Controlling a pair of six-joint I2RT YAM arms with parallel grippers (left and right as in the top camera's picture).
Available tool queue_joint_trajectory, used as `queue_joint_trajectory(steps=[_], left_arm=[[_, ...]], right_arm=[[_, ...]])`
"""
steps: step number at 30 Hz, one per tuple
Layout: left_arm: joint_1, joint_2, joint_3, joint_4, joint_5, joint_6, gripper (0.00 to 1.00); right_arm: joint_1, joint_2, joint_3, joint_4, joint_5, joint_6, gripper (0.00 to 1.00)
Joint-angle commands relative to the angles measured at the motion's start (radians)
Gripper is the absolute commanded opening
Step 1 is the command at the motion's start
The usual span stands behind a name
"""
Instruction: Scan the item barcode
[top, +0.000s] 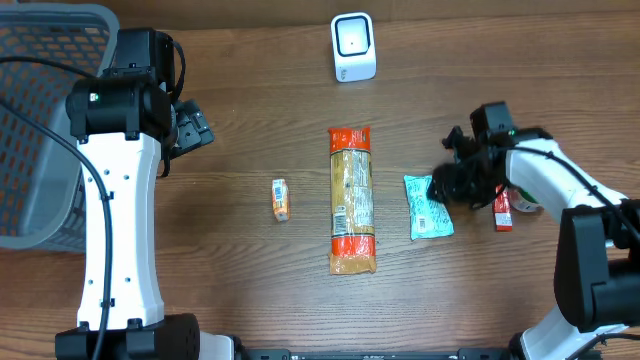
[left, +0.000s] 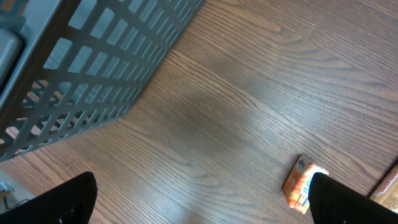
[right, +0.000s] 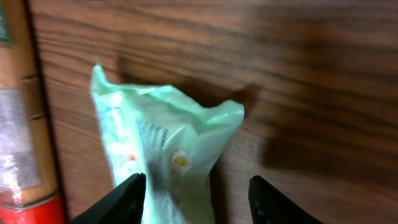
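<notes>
left fingers (left: 62, 202) apart | right fingers (right: 121, 202) apart above crinkled mint pouch (right: 168, 137) | wood-grain table (right: 311, 62)

Brown wood-grain table (top: 250, 290). Grey mesh basket (top: 40, 120) at far left edge. White scanner (top: 353, 47) far centre. Small orange box (top: 280, 199) left of centre. Long orange packet (top: 352, 200) at centre, lying near-to-far. Green pouch (top: 425, 216) near its right side. Small red packet (top: 503, 212) further right.
</notes>
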Motion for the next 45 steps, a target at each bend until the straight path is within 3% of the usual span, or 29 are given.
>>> queue_joint_trajectory(steps=[1, 4, 5, 7, 9, 11, 19, 26, 33, 38, 45], left_arm=[[0.003, 0.007, 0.005, -0.002, -0.013, 0.018, 1.0], [0.003, 0.007, 0.005, -0.002, -0.013, 0.018, 1.0], [0.003, 0.007, 0.005, -0.002, -0.013, 0.018, 1.0], [0.003, 0.007, 0.005, -0.002, -0.013, 0.018, 1.0], [0.003, 0.007, 0.005, -0.002, -0.013, 0.018, 1.0], [0.003, 0.007, 0.005, -0.002, -0.013, 0.018, 0.99], [0.003, 0.007, 0.005, -0.002, -0.013, 0.018, 0.99], [0.003, 0.007, 0.005, -0.002, -0.013, 0.018, 0.99], [0.003, 0.007, 0.005, -0.002, -0.013, 0.018, 1.0], [0.003, 0.007, 0.005, -0.002, -0.013, 0.018, 1.0], [0.003, 0.007, 0.005, -0.002, -0.013, 0.018, 1.0]], right_arm=[[-0.002, -0.014, -0.065, 0.077, -0.027, -0.002, 0.56], [-0.002, -0.014, -0.113, 0.171, -0.044, 0.014, 0.56], [-0.002, -0.014, -0.114, 0.177, -0.055, 0.014, 0.52], [-0.002, -0.014, -0.108, 0.172, -0.069, 0.014, 0.36], [-0.003, -0.014, -0.079, 0.129, -0.084, 0.014, 0.11], [-0.005, -0.018, -0.038, 0.077, -0.116, 0.013, 0.04], [-0.04, -0.157, 0.13, -0.108, -0.349, -0.02, 0.04], [-0.077, -0.364, 0.14, -0.155, -0.354, -0.012, 0.04], [-0.081, -0.424, 0.14, -0.142, -0.353, 0.04, 0.04], [-0.08, -0.411, 0.139, -0.145, -0.307, 0.04, 0.04], [-0.043, -0.374, 0.089, -0.124, -0.085, 0.064, 0.04]])
